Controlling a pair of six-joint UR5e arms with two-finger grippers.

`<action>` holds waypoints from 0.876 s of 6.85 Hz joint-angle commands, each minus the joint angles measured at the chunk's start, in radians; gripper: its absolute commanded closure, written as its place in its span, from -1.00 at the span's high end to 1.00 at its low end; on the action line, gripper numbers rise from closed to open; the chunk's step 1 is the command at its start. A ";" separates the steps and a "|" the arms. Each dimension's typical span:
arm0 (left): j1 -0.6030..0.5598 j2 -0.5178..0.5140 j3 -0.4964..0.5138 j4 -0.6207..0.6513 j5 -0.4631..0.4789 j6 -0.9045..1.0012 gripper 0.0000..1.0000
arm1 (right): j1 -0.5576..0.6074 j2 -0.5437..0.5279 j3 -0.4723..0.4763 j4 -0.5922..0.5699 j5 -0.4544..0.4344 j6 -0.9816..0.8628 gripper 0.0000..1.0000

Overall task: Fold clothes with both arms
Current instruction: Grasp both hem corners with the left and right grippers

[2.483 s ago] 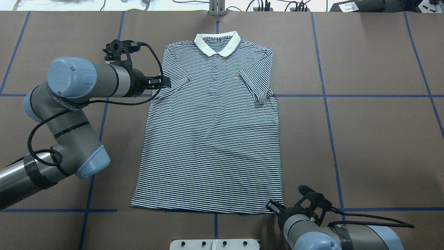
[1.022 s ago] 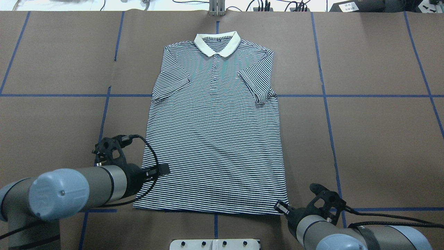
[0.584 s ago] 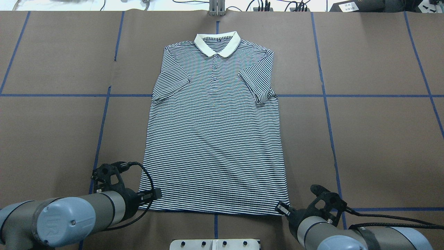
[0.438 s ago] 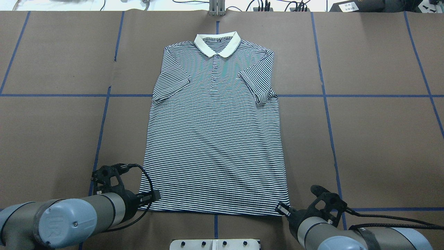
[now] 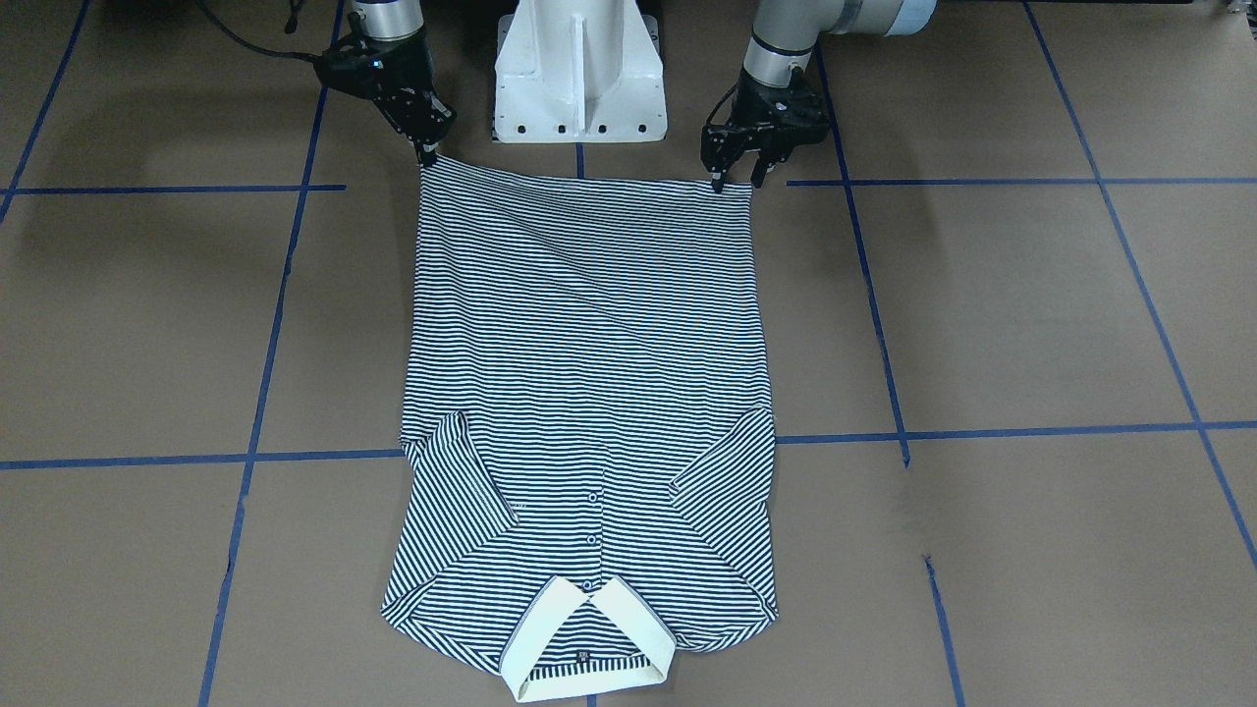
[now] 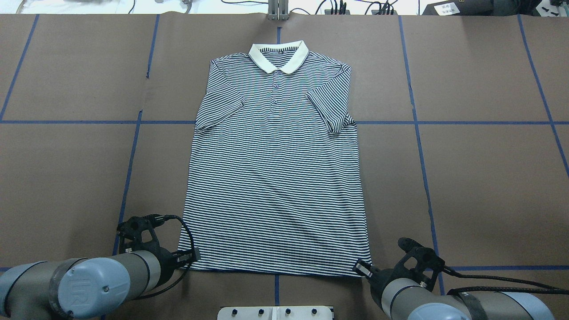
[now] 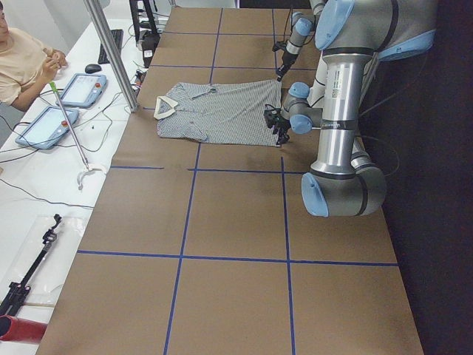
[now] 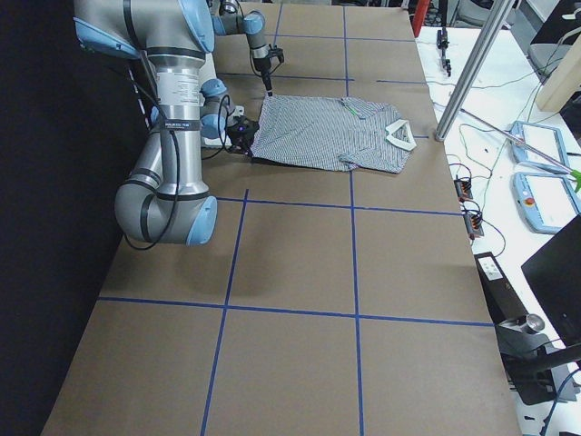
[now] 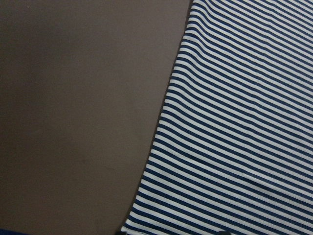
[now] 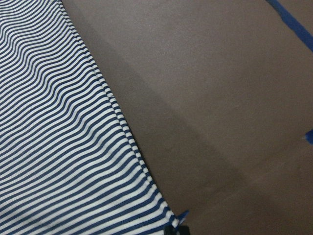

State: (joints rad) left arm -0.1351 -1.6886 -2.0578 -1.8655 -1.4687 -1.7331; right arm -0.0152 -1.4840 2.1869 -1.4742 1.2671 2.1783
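Two grippers: both sat low at the hem of the polo shirt (image 6: 275, 178).
polo shirt: lay flat and face up on the brown table (image 6: 489, 186); from overhead, collar (image 6: 278, 58) at 12 o'clock, hem at 6 o'clock, both sleeves folded in over the chest.
left gripper (image 5: 735, 180): at the 7 o'clock hem corner, fingers spread wide.
right gripper (image 5: 428, 154): at the 5 o'clock hem corner, fingers drawn narrow, pinching it.
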 commanded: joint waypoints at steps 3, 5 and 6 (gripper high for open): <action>0.002 0.009 0.010 0.003 -0.007 0.001 0.29 | 0.000 0.002 0.001 0.000 0.000 -0.002 -1.00; 0.005 0.012 0.013 0.003 -0.007 0.001 0.24 | -0.002 0.002 0.002 0.000 0.000 -0.002 -1.00; 0.005 0.015 0.015 0.003 -0.007 0.001 0.17 | -0.002 0.002 0.002 0.000 0.002 -0.008 -1.00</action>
State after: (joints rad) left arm -0.1312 -1.6765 -2.0449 -1.8623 -1.4757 -1.7319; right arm -0.0163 -1.4819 2.1887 -1.4742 1.2674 2.1753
